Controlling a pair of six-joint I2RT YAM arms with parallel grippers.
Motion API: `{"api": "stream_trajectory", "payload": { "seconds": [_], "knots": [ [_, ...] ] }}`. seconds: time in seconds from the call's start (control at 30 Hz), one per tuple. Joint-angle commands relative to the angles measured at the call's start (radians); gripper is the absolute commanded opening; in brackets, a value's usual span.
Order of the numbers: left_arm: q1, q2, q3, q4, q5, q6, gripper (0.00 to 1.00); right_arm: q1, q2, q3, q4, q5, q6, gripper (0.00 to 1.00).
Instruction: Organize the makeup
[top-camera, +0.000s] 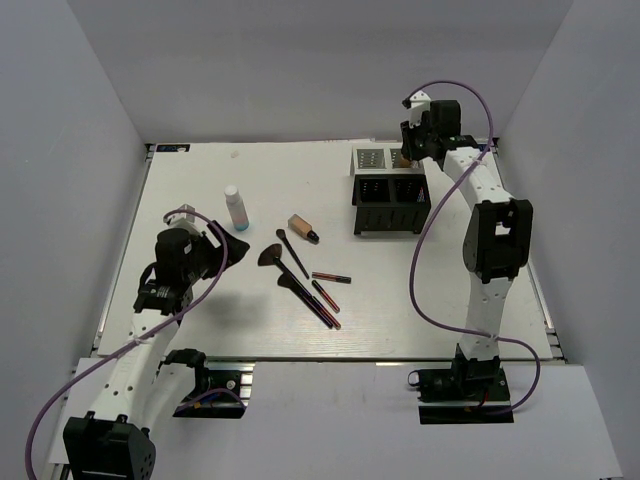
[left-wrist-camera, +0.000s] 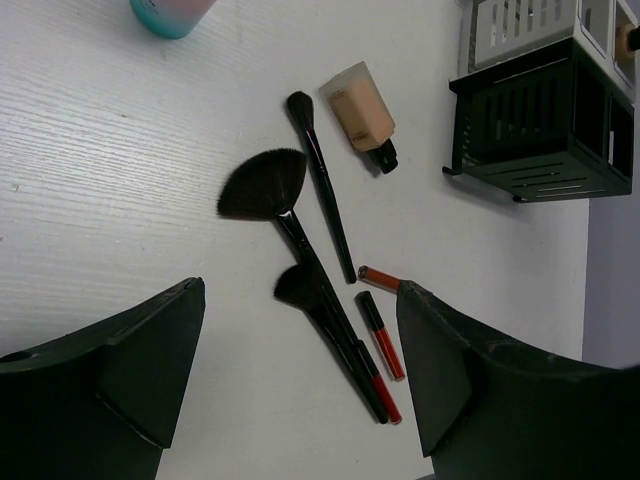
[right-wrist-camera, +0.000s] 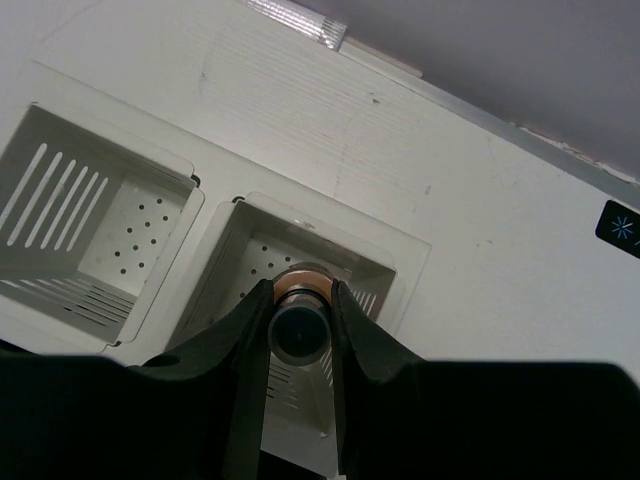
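Right gripper (right-wrist-camera: 300, 308) clamped on the dark cap of a tan foundation bottle (right-wrist-camera: 299, 338), hanging over a white bin (right-wrist-camera: 395, 250) | rigid, smooth, bottom-heavy we reckon: a cap hold may swing | left gripper (left-wrist-camera: 300, 292) spread wide, holding nothing, left of the brushes (left-wrist-camera: 265, 185) and pencils (left-wrist-camera: 382, 340) | light, thin, roll easily: we'd pinch mid-handle

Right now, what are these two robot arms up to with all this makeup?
They're tidying makeup. The right gripper is shut on a tan foundation bottle, held over a white bin at the back of the table. The left gripper is open, hovering to the left of the fan brush, a slim brush and red pencils lying loose. A second foundation bottle and a white-capped bottle are not yet put away.
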Motion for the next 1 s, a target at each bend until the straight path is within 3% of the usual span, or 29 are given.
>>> {"api": "stream_trajectory", "payload": {
  "seconds": [0.0,0.33,0.7,0.87,0.97],
  "knots": [
    [-0.002,-0.005,0.000,0.029,0.016,-0.001,0.87,-0.004,-0.001,0.022,0.029,-0.010,-0.022,0.09],
    [-0.002,0.015,0.004,0.047,0.021,-0.006,0.87,-0.002,0.009,0.014,0.036,0.010,-0.039,0.38],
    [-0.002,0.021,0.001,0.053,0.024,-0.004,0.87,-0.006,-0.005,0.003,0.053,0.040,-0.045,0.40],
    [-0.002,0.012,-0.001,0.047,0.021,-0.004,0.87,-0.005,-0.089,-0.055,0.074,-0.125,-0.045,0.37],
    [-0.002,0.014,-0.007,0.052,0.028,-0.009,0.87,0.001,-0.166,-0.124,0.046,-0.396,-0.123,0.33]
  ]
}}
